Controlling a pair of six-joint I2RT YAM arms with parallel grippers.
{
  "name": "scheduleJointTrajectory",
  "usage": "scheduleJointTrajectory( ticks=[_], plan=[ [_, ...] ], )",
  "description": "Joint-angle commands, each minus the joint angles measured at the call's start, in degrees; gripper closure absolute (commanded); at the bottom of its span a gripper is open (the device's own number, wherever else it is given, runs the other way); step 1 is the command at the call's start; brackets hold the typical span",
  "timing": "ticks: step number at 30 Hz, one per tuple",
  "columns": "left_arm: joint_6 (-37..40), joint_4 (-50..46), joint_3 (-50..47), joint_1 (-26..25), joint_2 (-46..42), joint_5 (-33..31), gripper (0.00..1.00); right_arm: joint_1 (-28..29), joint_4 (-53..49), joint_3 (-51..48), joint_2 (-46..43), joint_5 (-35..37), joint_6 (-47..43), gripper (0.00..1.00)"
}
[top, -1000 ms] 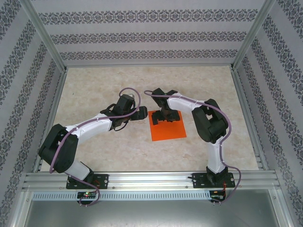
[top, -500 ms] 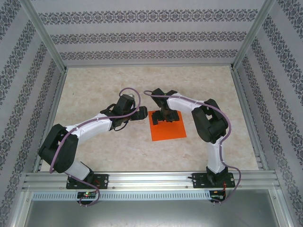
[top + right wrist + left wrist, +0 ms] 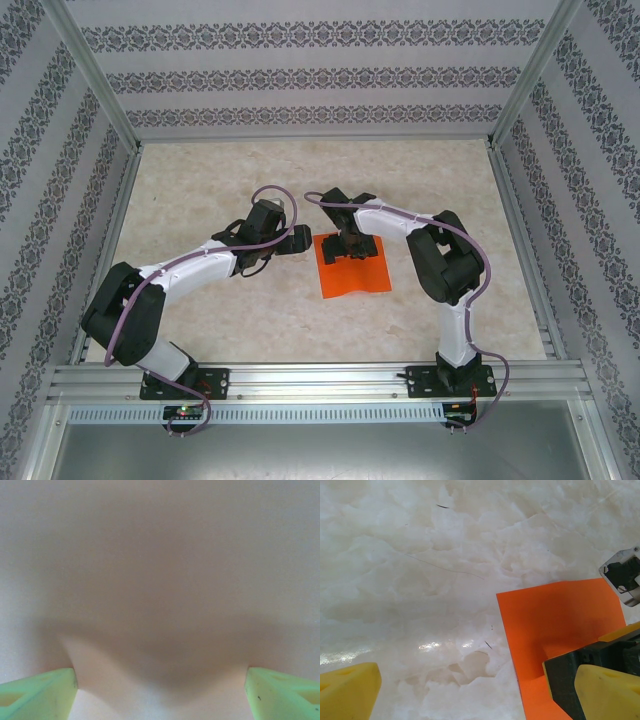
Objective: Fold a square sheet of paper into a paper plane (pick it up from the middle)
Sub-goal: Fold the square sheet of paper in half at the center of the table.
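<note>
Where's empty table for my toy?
The far marbled white table, between the patterned back wall and both arms, is bare. So is the near strip by the metal rail. Crowded: the middle, where the left end effector and right end effector meet the orange paper square.

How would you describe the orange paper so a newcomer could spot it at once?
Start at the pale marble-patterned tabletop between the patterned walls. Near its middle, under the right arm's tool, lies the thin bright orange square sheet of paper. Its vivid orange stands out against the black-and-white arms.
</note>
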Motion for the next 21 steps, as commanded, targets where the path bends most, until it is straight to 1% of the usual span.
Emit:
scheduleJointTrajectory(
  ticks=[1, 4, 7, 9, 10, 15, 17, 19, 21],
  plan=[
    [0.1, -0.3, -0.3, -0.5, -1.9, -0.4, 0.00, -0.8, -1.1, -3.0, 3.3, 2.1, 0.7, 0.14],
    [0.0, -0.2, -0.5, -0.5, -2.0, -0.5, 0.00, -0.8, -1.3, -2.5, 2.7, 2.1, 0.7, 0.14],
    [0.0, -0.3, -0.6, -0.5, -2.2, -0.6, 0.00, -0.9, -1.6, -1.6, 1.4, 1.4, 0.6, 0.19],
    [0.0, -0.4, -0.5, -0.4, -2.2, -0.6, 0.00, -0.9, -1.9, -1.0, 0.3, 1.4, 0.6, 0.20],
    [0.0, -0.5, -0.5, -0.5, -2.2, -0.7, 0.00, -1.0, -1.8, -0.8, -0.4, 1.2, 0.6, 0.26],
    [0.0, -0.6, -0.3, -0.5, -2.4, -0.6, 0.00, -2.1, -1.6, -0.3, -2.9, -1.3, 1.4, 0.44],
    [0.1, -0.7, -0.1, -0.4, -2.5, -0.7, 0.00, -2.3, -1.6, -0.3, -3.9, -1.4, 1.5, 0.46],
    [0.2, -1.0, 0.0, -0.5, -2.6, -0.7, 0.00, -2.3, -1.5, -0.3, -5.1, -1.7, 1.6, 0.52],
    [0.3, -1.1, 0.0, -0.5, -2.7, -0.8, 0.00, -2.3, -1.1, -0.5, -6.5, -2.3, 2.0, 0.54]
  ],
)
